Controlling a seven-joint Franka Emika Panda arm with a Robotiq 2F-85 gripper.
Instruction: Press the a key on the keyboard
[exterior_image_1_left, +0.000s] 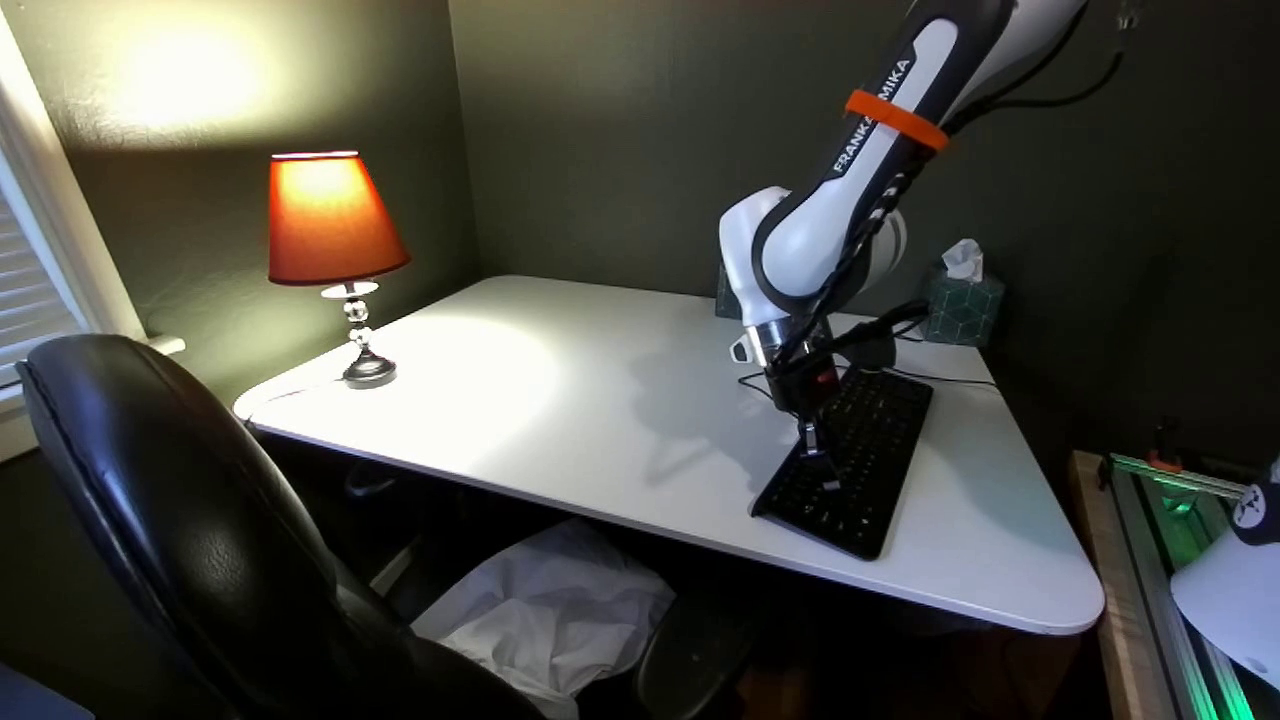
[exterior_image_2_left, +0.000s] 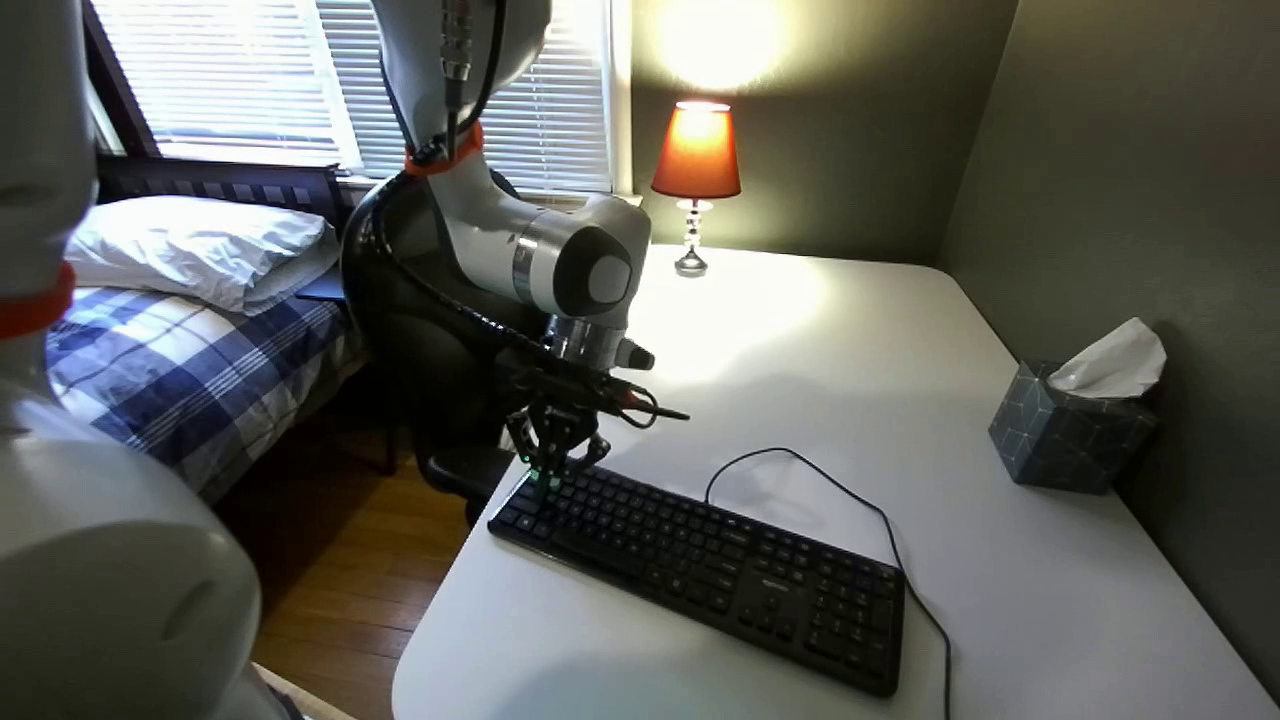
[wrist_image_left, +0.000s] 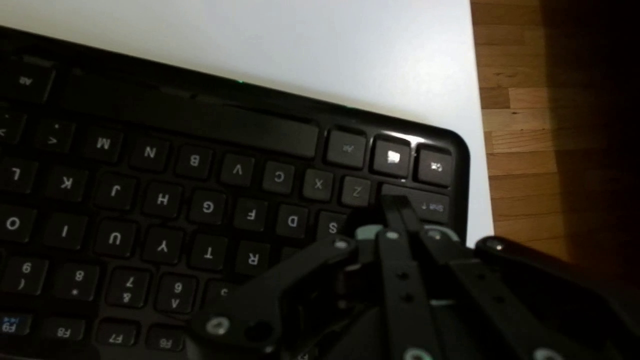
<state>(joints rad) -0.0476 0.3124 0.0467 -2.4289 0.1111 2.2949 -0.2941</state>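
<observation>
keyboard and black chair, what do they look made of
The keyboard looks like plastic: mostly matte, with a glossy edge catching light in the wrist view. The black chair seems leather or vinyl, I can't tell which: smooth with a soft sheen.

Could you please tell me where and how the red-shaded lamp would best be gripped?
I would probably grip the lamp by its stem, coming in sideways across the tabletop: the lamp stands upright, its stem is slimmer than the wide shade overhanging it, which likely rules out a top approach, and the wall rises behind.
</observation>
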